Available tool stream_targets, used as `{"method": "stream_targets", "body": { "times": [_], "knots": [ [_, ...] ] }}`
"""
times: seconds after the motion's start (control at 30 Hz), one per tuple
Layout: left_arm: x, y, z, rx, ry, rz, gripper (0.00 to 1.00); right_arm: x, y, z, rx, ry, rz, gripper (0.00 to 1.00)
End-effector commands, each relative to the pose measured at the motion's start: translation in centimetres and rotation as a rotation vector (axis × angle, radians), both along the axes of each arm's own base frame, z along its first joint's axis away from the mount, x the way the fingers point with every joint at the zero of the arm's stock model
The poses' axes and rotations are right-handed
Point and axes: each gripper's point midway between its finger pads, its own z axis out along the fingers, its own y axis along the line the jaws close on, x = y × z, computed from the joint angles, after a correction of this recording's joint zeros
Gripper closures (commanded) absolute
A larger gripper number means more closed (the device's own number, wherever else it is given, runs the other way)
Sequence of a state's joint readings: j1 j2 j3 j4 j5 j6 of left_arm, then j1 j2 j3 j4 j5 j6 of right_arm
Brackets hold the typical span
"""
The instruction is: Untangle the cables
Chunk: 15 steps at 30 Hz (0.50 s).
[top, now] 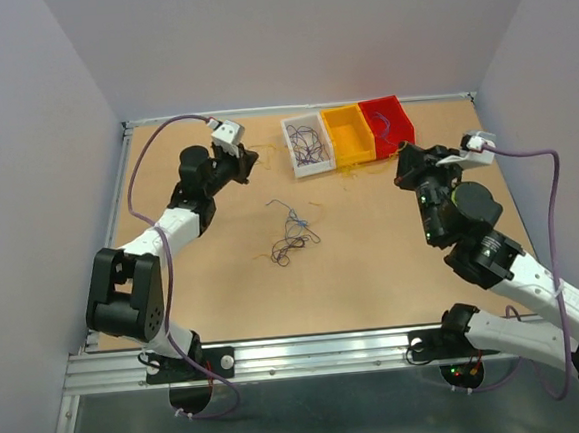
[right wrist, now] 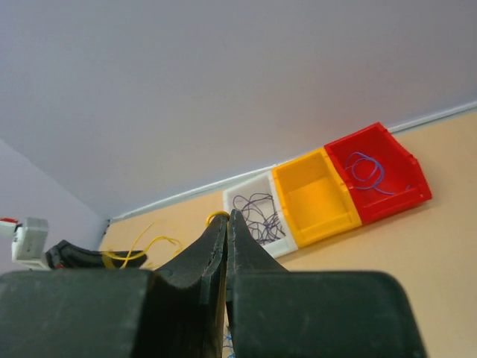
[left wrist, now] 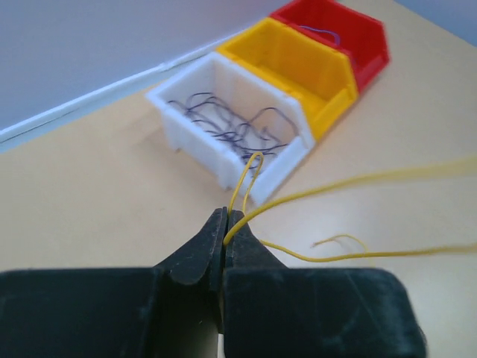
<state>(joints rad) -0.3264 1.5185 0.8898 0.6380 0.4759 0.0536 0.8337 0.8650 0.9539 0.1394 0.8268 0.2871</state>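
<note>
My left gripper (left wrist: 225, 218) is shut on a thin yellow cable (left wrist: 350, 181), which loops above the tips and trails off to the right in two strands. In the top view the left gripper (top: 248, 163) hovers at the back left, beside the white bin (top: 307, 145). The right gripper (right wrist: 228, 218) is shut too, with a small loop of yellow cable (right wrist: 215, 217) poking out at its tip. It hangs at the back right (top: 402, 159). A loose clump of blue and dark cables (top: 291, 238) lies mid-table between the arms.
Three bins stand in a row at the back: the white bin (left wrist: 223, 123) holds dark purple wires, the yellow bin (left wrist: 298, 63) looks empty, and the red bin (right wrist: 373, 171) holds a blue wire. Grey walls close in the table on three sides.
</note>
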Motion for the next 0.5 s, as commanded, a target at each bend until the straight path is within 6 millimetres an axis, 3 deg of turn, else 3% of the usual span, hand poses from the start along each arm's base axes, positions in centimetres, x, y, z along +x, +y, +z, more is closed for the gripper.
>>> {"method": "stream_targets", "body": {
  "times": [0.0,0.23,0.27,0.37,0.47],
  "knots": [
    [3.5,5.1,3.4,-0.067,-0.017,0.225,1.0,-1.6,-3.6,0.0,0.06,-0.018,-0.105,1.0],
    [5.9,11.9,3.5,-0.109,0.039,0.49,1.0,-2.5,-4.3,-0.6,0.057,-0.003,-0.092,0.99],
    [5.8,12.0,3.7,-0.112,0.036,0.485,1.0,-2.5,-4.3,-0.7,0.052,0.002,-0.092,1.0],
    [4.9,10.9,4.3,-0.113,0.006,0.409,1.0,-1.4,-1.0,-2.0,-0.03,0.058,0.012,0.99],
    [4.4,10.5,4.9,-0.122,-0.012,0.385,1.0,-0.1,0.8,-3.9,-0.116,0.132,0.028,0.99]
  ]
}}
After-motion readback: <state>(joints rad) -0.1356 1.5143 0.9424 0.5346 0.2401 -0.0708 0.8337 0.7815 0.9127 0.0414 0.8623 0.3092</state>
